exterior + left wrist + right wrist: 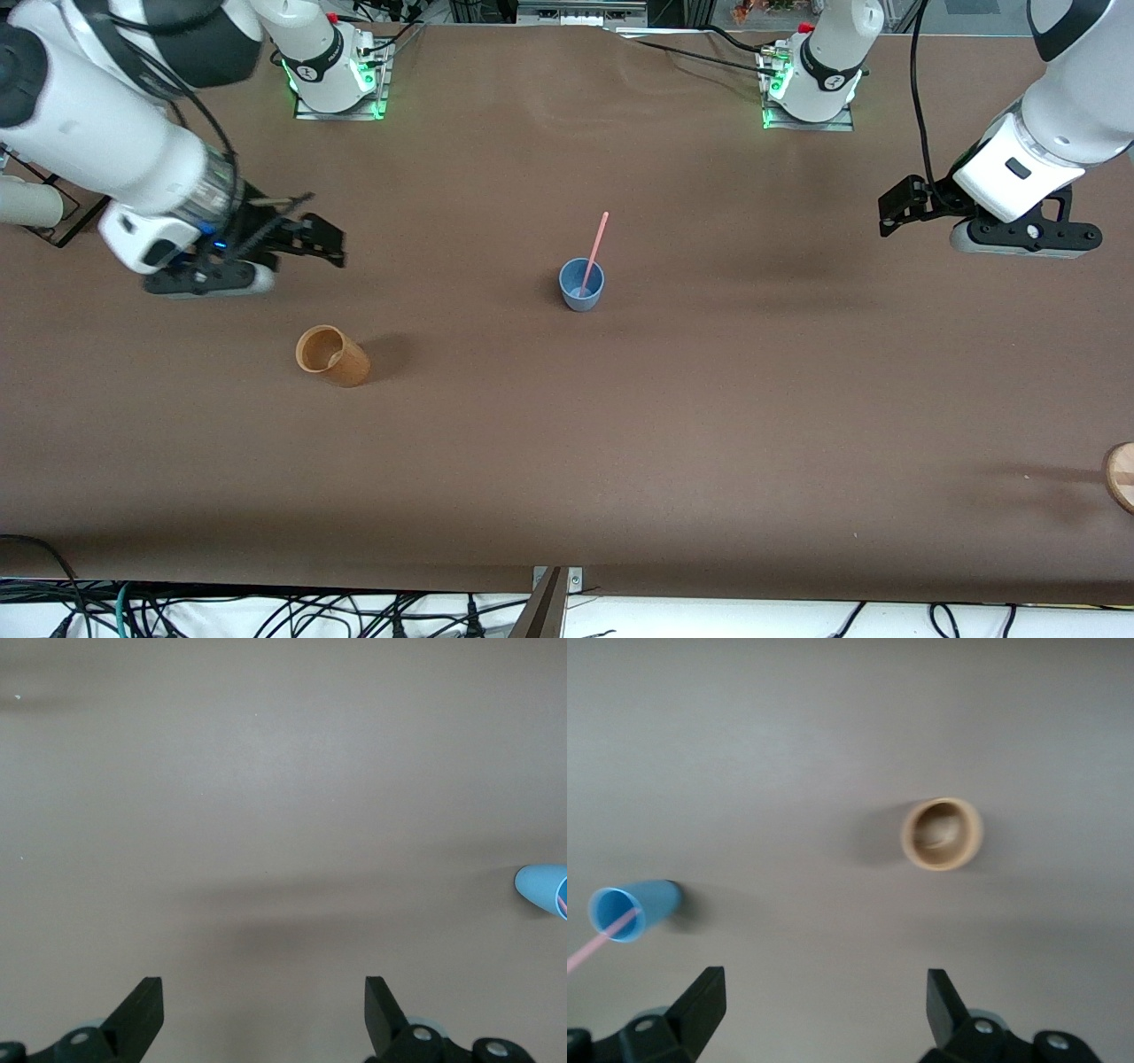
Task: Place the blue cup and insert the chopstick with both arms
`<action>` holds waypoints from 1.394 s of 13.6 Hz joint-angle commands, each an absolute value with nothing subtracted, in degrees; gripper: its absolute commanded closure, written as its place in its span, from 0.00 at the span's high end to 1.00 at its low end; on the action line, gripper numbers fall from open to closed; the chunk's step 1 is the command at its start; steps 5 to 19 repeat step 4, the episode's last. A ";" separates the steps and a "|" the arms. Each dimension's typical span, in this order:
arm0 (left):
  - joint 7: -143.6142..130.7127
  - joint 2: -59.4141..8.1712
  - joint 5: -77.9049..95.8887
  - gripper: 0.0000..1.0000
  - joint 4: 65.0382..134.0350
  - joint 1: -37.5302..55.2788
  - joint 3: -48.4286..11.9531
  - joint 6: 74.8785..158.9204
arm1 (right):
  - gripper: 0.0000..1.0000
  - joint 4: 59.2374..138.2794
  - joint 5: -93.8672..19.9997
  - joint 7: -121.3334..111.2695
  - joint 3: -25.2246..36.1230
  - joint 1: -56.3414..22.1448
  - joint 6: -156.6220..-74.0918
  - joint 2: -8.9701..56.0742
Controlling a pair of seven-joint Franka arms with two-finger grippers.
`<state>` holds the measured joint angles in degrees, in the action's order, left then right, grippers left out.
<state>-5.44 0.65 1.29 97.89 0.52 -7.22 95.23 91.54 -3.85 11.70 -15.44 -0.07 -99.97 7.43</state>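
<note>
The blue cup (581, 287) stands upright near the middle of the table. The light-pink chopstick (596, 245) stands in it, leaning against the rim. My left gripper (887, 217) is open and empty, held over bare table toward the left arm's end, well away from the cup. In the left wrist view the gripper (264, 992) is over bare table and the cup (542, 888) shows at the edge. My right gripper (326, 243) is open and empty over the table toward the right arm's end. The right wrist view shows this gripper (826, 985), the cup (633, 908) and the chopstick (598, 943).
A tan-brown wooden cup (332, 356) stands upright nearer to the front camera than the right gripper; it also shows in the right wrist view (942, 834). A round wooden piece (1122, 474) lies at the table's edge at the left arm's end.
</note>
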 commanded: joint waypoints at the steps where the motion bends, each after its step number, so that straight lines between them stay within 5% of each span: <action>1: -4.39 1.14 2.37 1.00 97.82 0.44 -7.21 94.57 | 1.00 95.19 -2.11 8.18 -14.42 0.26 -98.88 2.47; 19: -4.48 1.14 2.37 1.00 97.73 0.53 -7.21 94.57 | 1.00 95.27 -1.58 7.91 -14.33 0.26 -98.70 2.02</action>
